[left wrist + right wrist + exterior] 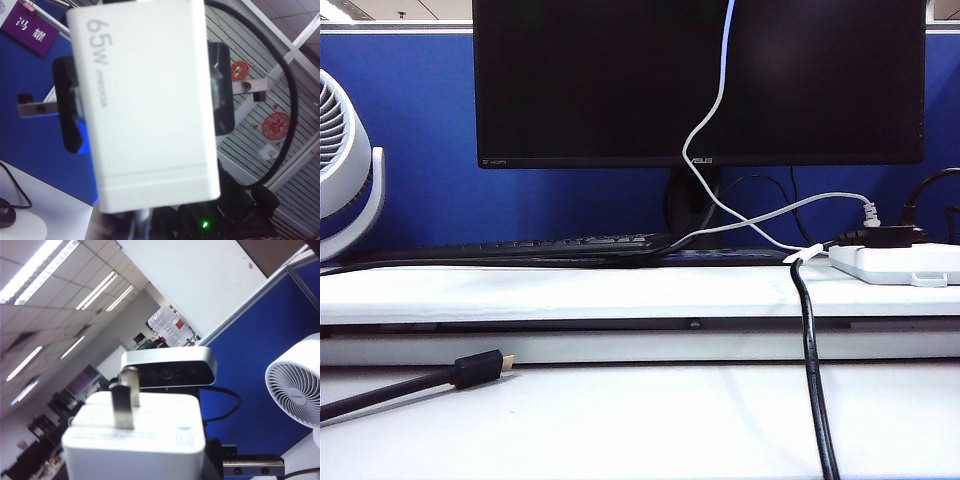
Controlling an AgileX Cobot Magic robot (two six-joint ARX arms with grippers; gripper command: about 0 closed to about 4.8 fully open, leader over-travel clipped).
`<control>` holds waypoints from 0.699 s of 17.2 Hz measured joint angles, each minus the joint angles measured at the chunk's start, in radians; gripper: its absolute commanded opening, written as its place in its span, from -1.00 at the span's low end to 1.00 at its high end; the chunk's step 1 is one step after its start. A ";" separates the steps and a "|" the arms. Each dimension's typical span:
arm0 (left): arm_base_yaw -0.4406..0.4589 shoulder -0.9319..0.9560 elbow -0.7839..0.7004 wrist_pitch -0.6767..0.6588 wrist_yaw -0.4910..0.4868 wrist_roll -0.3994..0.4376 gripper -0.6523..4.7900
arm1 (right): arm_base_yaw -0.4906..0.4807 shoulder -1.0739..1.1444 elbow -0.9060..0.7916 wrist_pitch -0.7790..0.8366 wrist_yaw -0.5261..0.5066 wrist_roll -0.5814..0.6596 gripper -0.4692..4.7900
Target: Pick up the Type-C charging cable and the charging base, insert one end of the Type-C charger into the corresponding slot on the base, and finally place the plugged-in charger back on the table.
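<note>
Neither gripper shows in the exterior view; both are above its top edge. The charging base [145,105], a white block marked 65W, fills the left wrist view. My right gripper [145,100] holds it, a black finger [67,112] on each side. In the right wrist view the base [135,440] shows its metal prongs and hides those jaws. My left gripper [142,231] is shut just under the base's end face, on a pale strip that looks like the Type-C charging cable [721,90]. That cable hangs from above the exterior view down to the table [620,420].
A black monitor [570,80] stands at the back, with a keyboard [520,245] below it. A white fan [340,150] is at far left and a white power strip [900,262] at right. A black gold-tipped cable [480,368] and a thick black cable [812,370] lie on the table.
</note>
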 measured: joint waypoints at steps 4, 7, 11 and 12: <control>0.000 0.000 0.000 -0.001 0.004 0.000 -0.78 | -0.001 0.000 0.001 0.004 -0.022 -0.053 -0.85; 0.000 0.000 0.000 -0.003 0.003 0.000 -0.78 | -0.001 0.000 0.001 0.002 -0.022 -0.069 -0.85; 0.000 0.001 -0.002 -0.012 0.002 0.000 -0.78 | -0.001 -0.001 0.003 -0.030 -0.022 -0.130 -0.85; 0.000 0.002 -0.002 -0.012 0.002 0.000 -0.78 | 0.000 -0.002 0.003 -0.032 -0.021 -0.144 -0.85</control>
